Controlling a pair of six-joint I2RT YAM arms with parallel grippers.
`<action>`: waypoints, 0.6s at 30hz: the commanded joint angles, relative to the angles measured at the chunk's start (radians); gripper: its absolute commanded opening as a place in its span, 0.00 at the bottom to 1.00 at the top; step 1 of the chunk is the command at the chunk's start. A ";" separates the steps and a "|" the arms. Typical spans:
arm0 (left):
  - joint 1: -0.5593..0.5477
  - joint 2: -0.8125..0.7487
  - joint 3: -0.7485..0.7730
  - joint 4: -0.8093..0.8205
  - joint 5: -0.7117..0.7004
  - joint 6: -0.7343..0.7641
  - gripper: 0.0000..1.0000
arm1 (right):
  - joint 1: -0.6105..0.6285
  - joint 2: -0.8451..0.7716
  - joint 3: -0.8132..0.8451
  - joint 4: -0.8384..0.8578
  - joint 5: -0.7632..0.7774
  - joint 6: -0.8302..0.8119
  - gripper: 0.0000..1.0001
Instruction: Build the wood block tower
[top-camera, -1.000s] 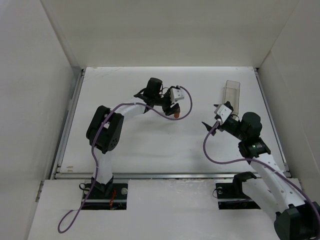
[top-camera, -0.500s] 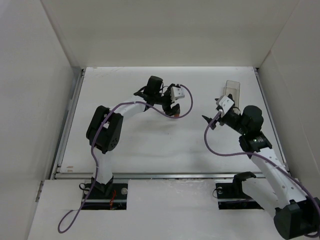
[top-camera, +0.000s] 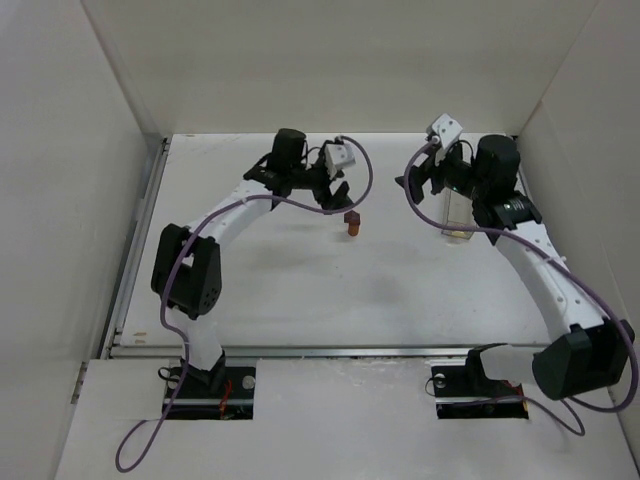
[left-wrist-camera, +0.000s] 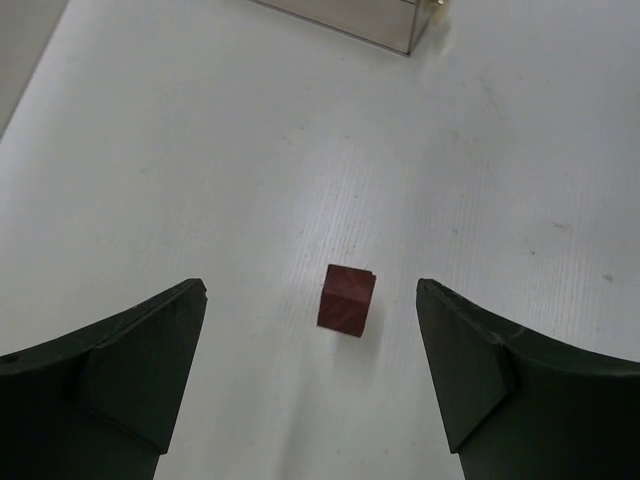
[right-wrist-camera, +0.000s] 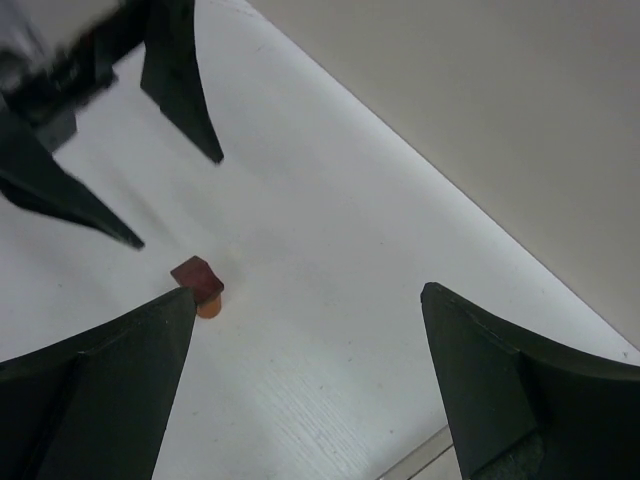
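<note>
Counter (top-camera: 300, 290) white, arm bases at its near edge. Mid-counter, right of centre: dark cube (top-camera: 352, 215) stacked on orange cylinder (top-camera: 353, 229), a two-piece tower standing upright with nothing touching it.

Left hand (top-camera: 337, 192) is just past the tower, slightly to its left. Jaws spread wide, empty. Left wrist view looks down on the cube lying between the two fingers (left-wrist-camera: 120, 370), apart from both. Cylinder hidden under the cube in that view.

Right hand (top-camera: 412, 188) is about level with the left hand, right of the tower and apart from it. Jaws also wide, nothing held. Right wrist view shows cube on cylinder at lower left, close to the edge of one of its own fingers (right-wrist-camera: 90, 390), and the left hand's dark fingertips above the tower.

Clear box (top-camera: 460, 210) lies on the counter right of the tower, partly under the right arm, long side running near-to-far.
</note>
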 joint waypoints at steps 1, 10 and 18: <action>0.090 -0.118 0.051 -0.005 -0.032 -0.162 0.85 | -0.005 0.088 0.078 -0.070 -0.135 -0.091 1.00; 0.250 -0.342 -0.166 -0.060 -0.394 -0.156 0.85 | 0.119 0.498 0.339 -0.347 -0.233 -0.400 0.77; 0.274 -0.477 -0.398 -0.026 -0.419 -0.142 0.85 | 0.186 0.621 0.399 -0.436 -0.234 -0.523 0.70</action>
